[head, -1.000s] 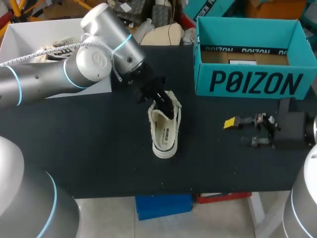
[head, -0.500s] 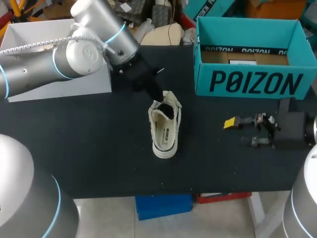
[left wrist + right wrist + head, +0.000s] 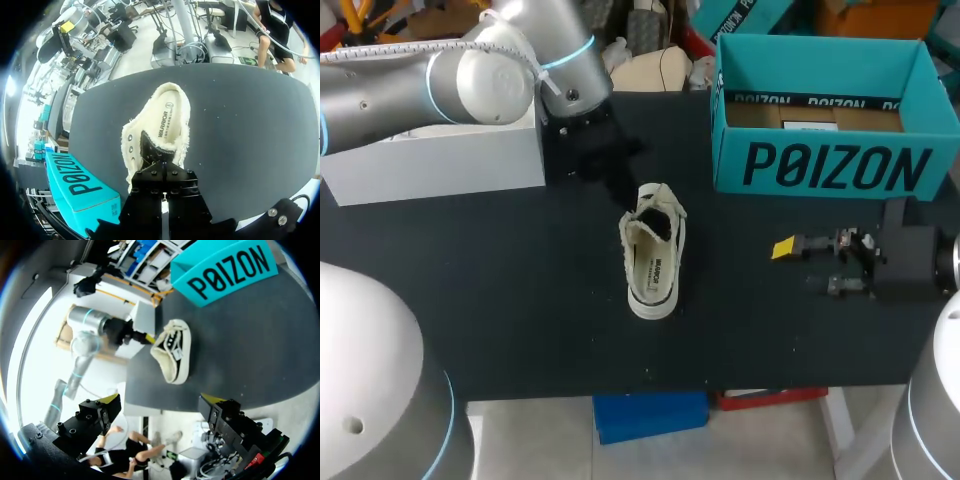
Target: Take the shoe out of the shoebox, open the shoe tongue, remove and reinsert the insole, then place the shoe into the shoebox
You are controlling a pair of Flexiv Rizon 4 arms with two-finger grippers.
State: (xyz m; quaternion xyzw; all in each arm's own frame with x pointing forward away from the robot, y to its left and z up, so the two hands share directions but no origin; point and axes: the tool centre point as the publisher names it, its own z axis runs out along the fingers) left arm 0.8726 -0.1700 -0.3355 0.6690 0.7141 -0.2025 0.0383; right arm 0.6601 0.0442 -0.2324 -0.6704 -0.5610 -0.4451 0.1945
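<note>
A cream shoe [image 3: 653, 252] with a black tongue lies on the black table, its opening facing up. My left gripper [image 3: 624, 188] hovers just off the shoe's toe end, shut, with nothing seen between its fingers. From the left wrist the shoe [image 3: 161, 124] lies straight ahead of the left gripper [image 3: 163, 176], its black tongue standing up. The teal shoebox [image 3: 832, 120] stands open at the back right. My right gripper [image 3: 807, 264] rests open to the right of the shoe, under the box. From the right wrist, the shoe [image 3: 173, 351] lies well ahead of that open gripper [image 3: 160, 405].
A white box [image 3: 435, 155] stands at the back left beside my left arm. The black table [image 3: 520, 290] has bare room in front of and left of the shoe. The teal box [image 3: 225, 270] lies beyond the shoe in the right wrist view.
My left gripper has drawn back from the shoe's tongue, up and toward the back left. The shoe has stayed in place. The right arm has not moved.
</note>
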